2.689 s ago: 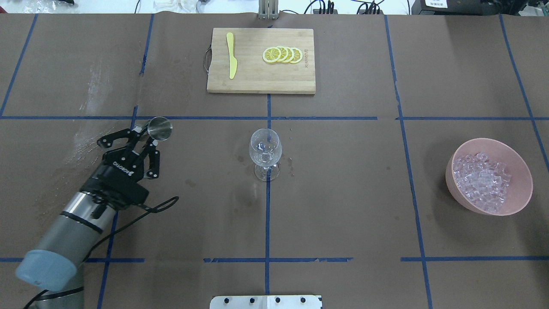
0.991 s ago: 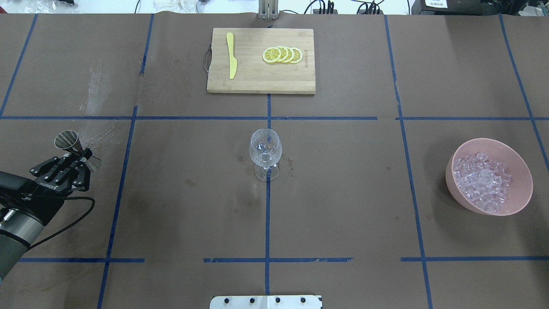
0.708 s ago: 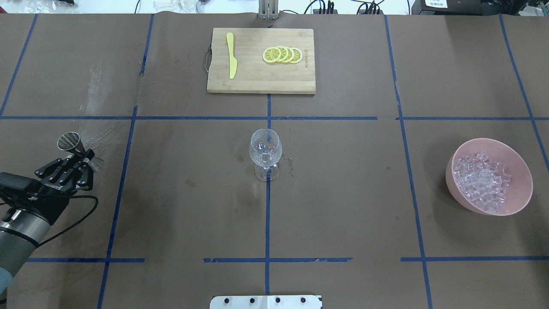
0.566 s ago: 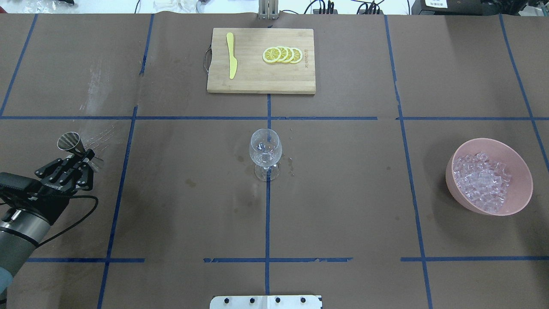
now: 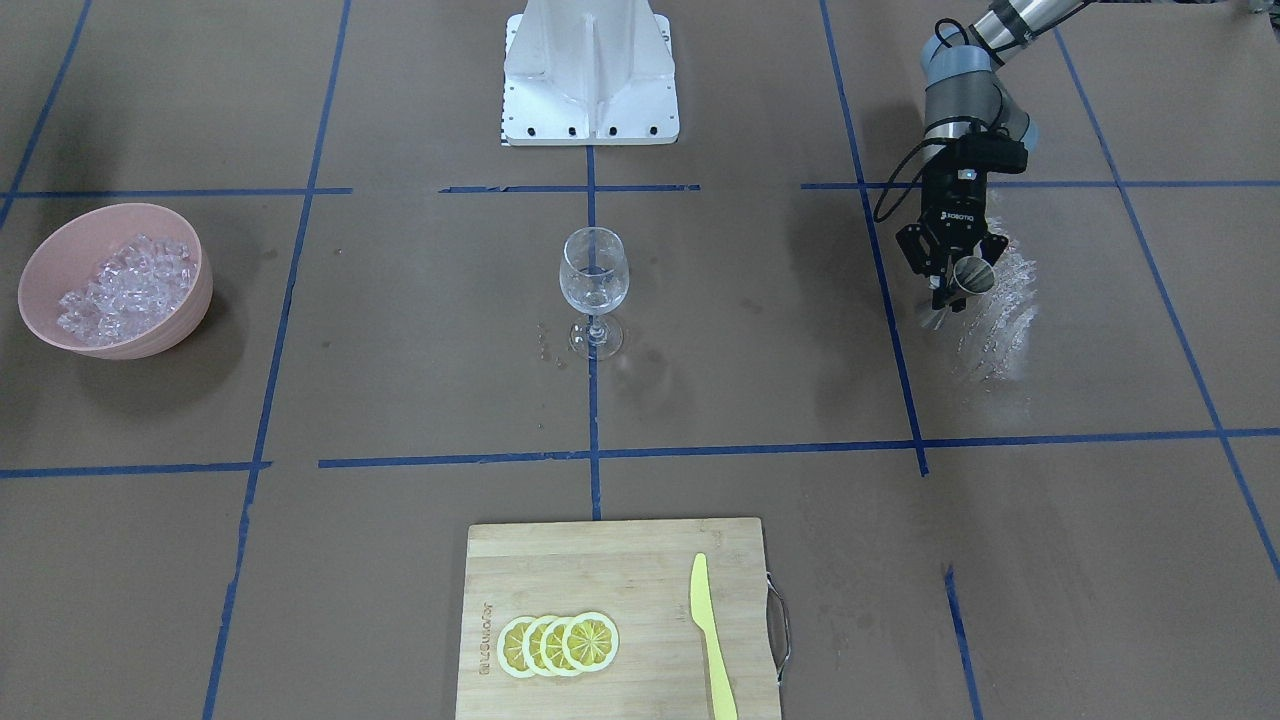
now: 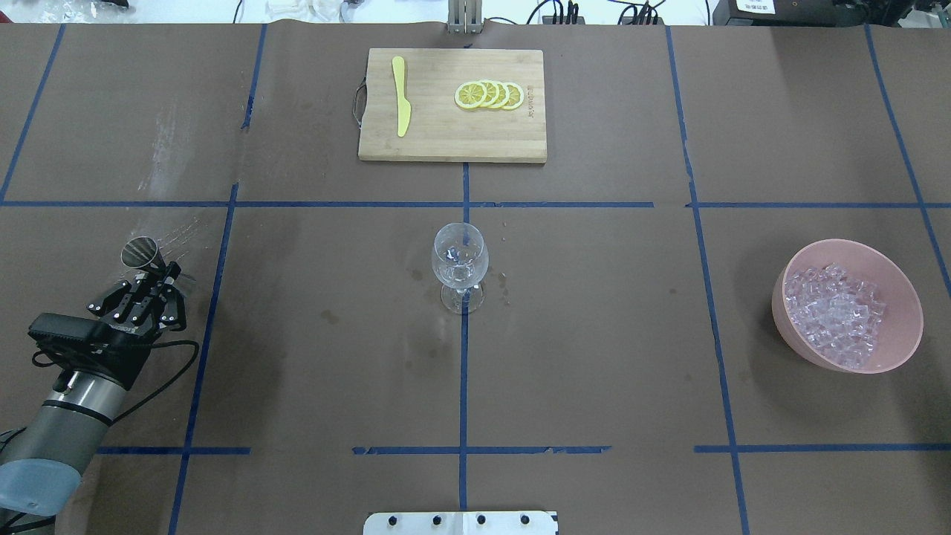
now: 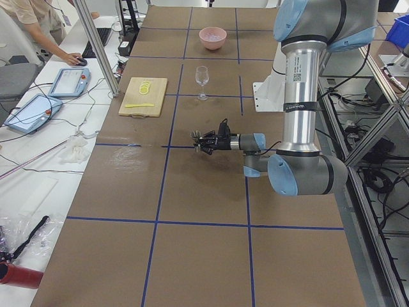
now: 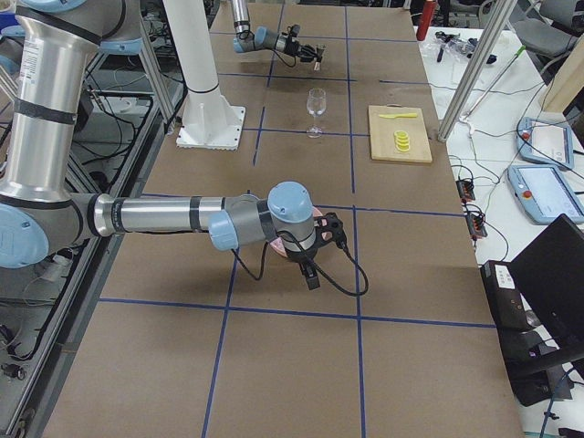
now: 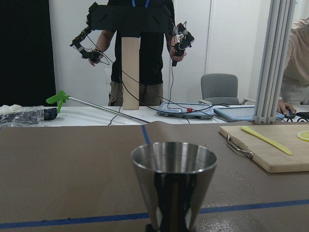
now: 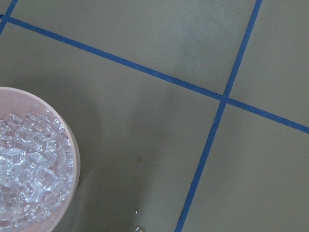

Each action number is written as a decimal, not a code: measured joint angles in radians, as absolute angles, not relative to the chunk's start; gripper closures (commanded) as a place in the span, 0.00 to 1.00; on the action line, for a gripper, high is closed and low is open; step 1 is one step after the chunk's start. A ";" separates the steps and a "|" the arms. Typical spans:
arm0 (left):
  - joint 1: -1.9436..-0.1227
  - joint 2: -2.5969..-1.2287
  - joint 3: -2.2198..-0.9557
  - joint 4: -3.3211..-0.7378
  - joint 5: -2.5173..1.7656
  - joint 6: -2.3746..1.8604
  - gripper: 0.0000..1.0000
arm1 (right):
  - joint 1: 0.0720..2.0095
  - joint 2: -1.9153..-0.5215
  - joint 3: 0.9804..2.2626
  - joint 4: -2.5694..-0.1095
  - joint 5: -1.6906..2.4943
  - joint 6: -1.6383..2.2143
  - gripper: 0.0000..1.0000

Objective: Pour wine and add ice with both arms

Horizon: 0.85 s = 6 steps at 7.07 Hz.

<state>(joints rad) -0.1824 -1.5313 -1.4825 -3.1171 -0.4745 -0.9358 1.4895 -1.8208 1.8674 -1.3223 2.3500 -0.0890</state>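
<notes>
My left gripper [image 6: 151, 273] is shut on a steel jigger [image 6: 141, 253] and holds it nearly upright, low over the table's left side; it also shows in the front view [image 5: 953, 288]. The left wrist view shows the jigger [image 9: 174, 186] close up. The wine glass [image 6: 461, 260] stands at the table's centre, well right of it; any clear liquid in it is barely visible. The ice [image 6: 836, 312] is heaped in a pink bowl [image 6: 895, 353] at the right. My right gripper [image 8: 315, 265] hangs above the bowl; it is open. The right wrist view shows the ice [image 10: 24, 169].
A wooden cutting board [image 6: 453, 141] at the far side holds lemon slices [image 6: 490, 95] and a yellow knife [image 6: 401, 96]. A wet, scuffed patch [image 5: 995, 320] lies by the left gripper. The white pedestal base [image 5: 590, 75] is at the near edge.
The left gripper carried the jigger further out on the left side. In the last second it shifted slightly right and the jigger stands more upright.
</notes>
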 measured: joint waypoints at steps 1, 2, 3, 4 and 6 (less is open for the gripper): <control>-0.174 -1.532 -1.481 -3.117 -0.474 -0.936 0.84 | 1.489 -1.821 1.867 -1.322 2.350 -0.089 0.00; -0.166 -1.533 -1.478 -3.117 -0.474 -0.937 0.82 | 1.490 -1.821 1.867 -1.322 2.350 -0.089 0.00; -0.160 -1.536 -1.474 -3.117 -0.473 -0.940 0.79 | 1.490 -1.821 1.868 -1.322 2.350 -0.089 0.00; -0.154 -1.542 -1.468 -3.117 -0.466 -0.942 0.76 | 1.491 -1.822 1.868 -1.322 2.350 -0.089 0.00; -0.137 -1.560 -1.452 -3.118 -0.446 -0.947 0.69 | 1.490 -1.822 1.866 -1.322 2.350 -0.089 0.00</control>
<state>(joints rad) -0.1370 -1.5598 -1.4521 -3.1181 -0.4456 -0.9466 1.4902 -1.8223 1.8660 -1.3223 2.3501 -0.0889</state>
